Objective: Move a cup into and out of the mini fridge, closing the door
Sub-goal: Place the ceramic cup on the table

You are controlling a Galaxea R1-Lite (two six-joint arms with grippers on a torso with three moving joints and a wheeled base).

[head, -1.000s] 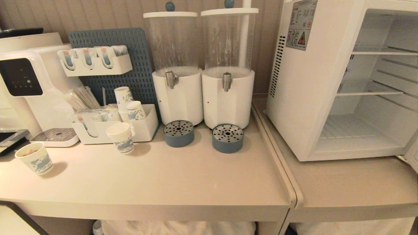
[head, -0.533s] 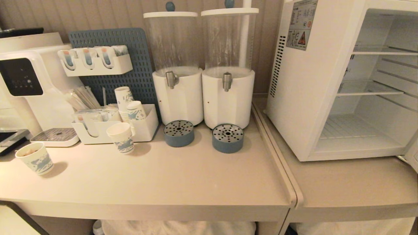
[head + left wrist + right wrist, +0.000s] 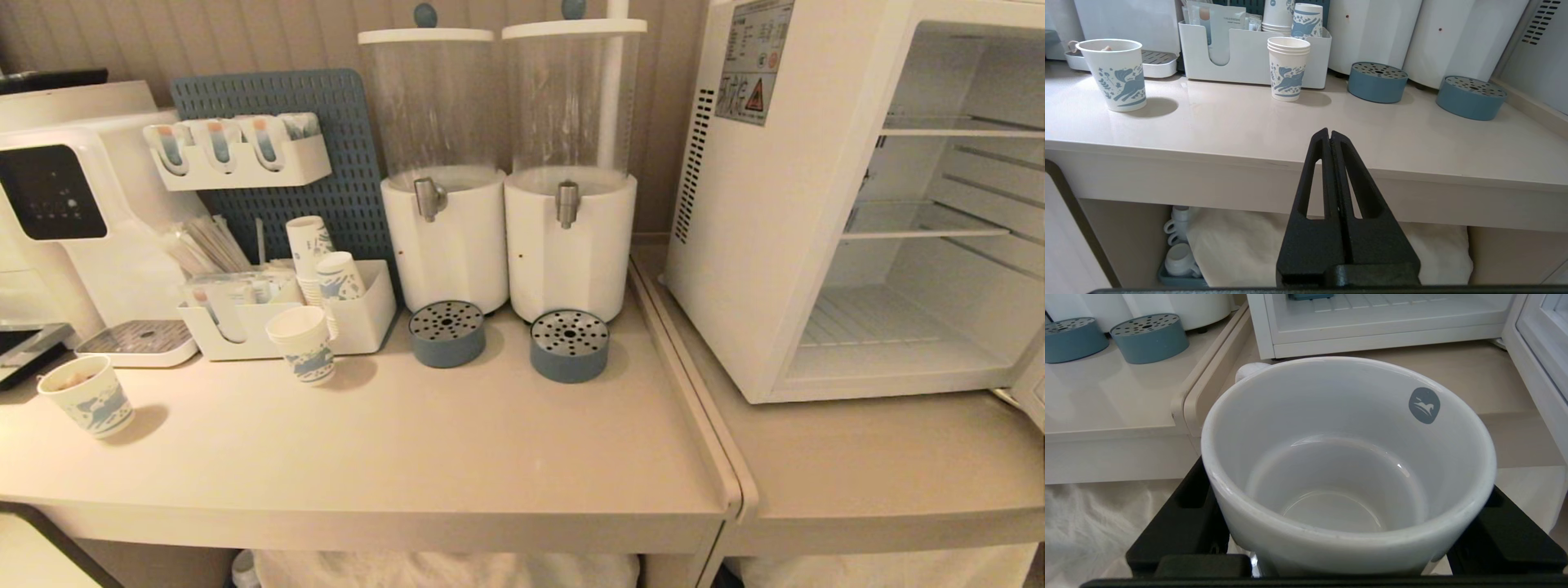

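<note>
The cup (image 3: 1347, 465), a squat white ceramic mug with a small round blue logo on its inner wall, sits between the jaws of the right gripper (image 3: 1347, 539), which are spread wide and clamp its body on either side. It is empty and upright, its loop handle on the far side, towards the mini fridge (image 3: 1384, 322). Glazed ceramic like this is probably stiff, fairly heavy for its size, slick under hard pads and liable to chip or break if dropped or knocked on the fridge sill. A hold across the body, as here, looks sound; the handle seems too small and rounded for these jaws.

The right gripper holds the cup low, below the table edge and in front of the fridge, out of the head view. The fridge stands on the right-hand table (image 3: 882, 465), its inside bare but for something blue low down at the back left, with wire shelves and a ribbed floor. The door (image 3: 1541, 363) is swung open on the right, so the way in is free but narrow on that side.

The left gripper (image 3: 1330, 136) hangs near the front edge of the left table (image 3: 1241, 130), jaws pressed together, holding nothing. That table's pale top is smooth and glossy. On it stand paper cups (image 3: 1289, 69), two blue drip trays (image 3: 1377, 81) and, behind them, two drink dispensers (image 3: 506, 163).
</note>
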